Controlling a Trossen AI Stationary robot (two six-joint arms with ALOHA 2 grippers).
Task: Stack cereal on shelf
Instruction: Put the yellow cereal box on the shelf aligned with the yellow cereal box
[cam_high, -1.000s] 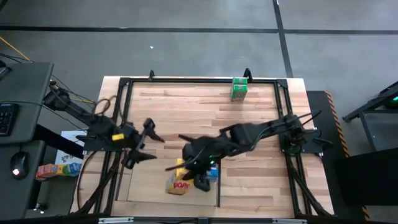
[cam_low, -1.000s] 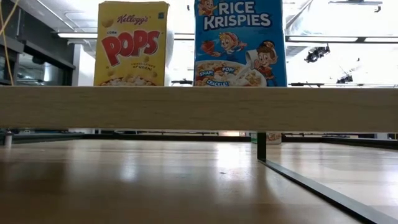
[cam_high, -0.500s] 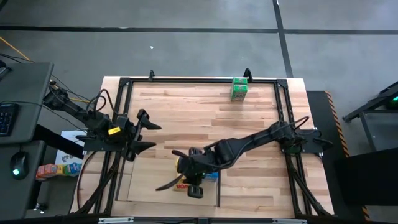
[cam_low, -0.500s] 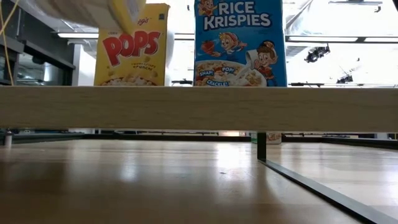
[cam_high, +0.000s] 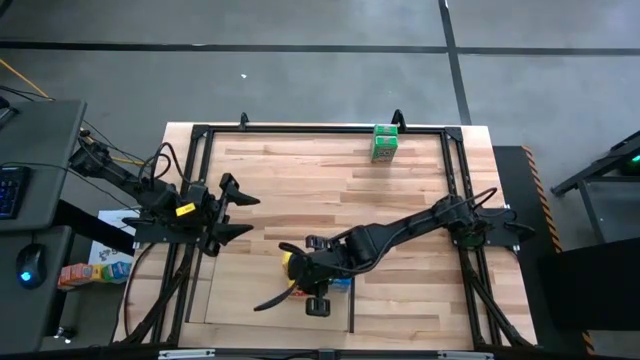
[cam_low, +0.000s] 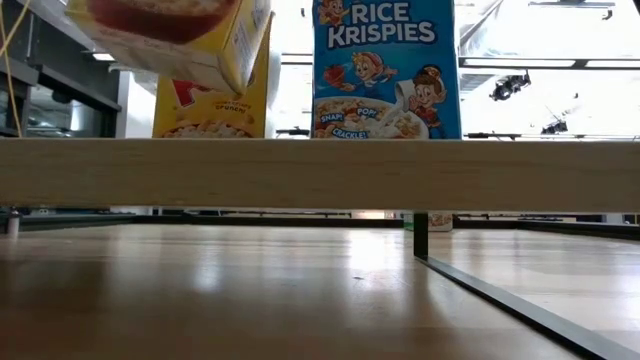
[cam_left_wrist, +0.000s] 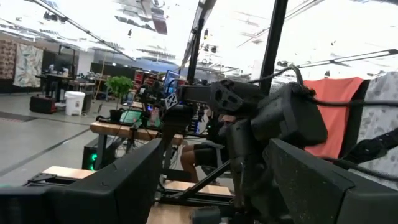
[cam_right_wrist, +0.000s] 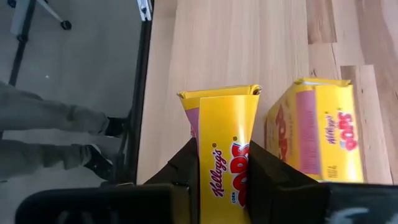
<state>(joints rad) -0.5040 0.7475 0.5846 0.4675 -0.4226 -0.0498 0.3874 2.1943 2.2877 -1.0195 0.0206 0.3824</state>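
My right gripper reaches over the table's near middle, shut on a yellow Pops cereal box, which shows tilted in the low view. A second yellow Pops box stands upright right beside it, and a blue Rice Krispies box stands upright next to that one. Both stand on the pale flat shelf with its black bar. A green box stands at the table's far edge. My left gripper hangs open over the table's left side and touches nothing. My right gripper pinches the yellow box between its two fingers, one on each broad face, with the narrow printed side turned toward the wrist. The fingers slant down from the table's right side. The box is lifted clear and tilted, beside the standing Pops box.
A black metal frame runs round the tabletop. A pale wooden strip crosses the low view in front of the boxes. A person's legs stand on the floor beyond the table's edge. Bare wood lies between the shelf and the green box.
My right gripper has sunk toward the table's near edge with the yellow box, tipping further downward. The box has come into the low view from above and now hangs tilted in front of the standing Pops box. My left gripper has swung a little toward the far edge.
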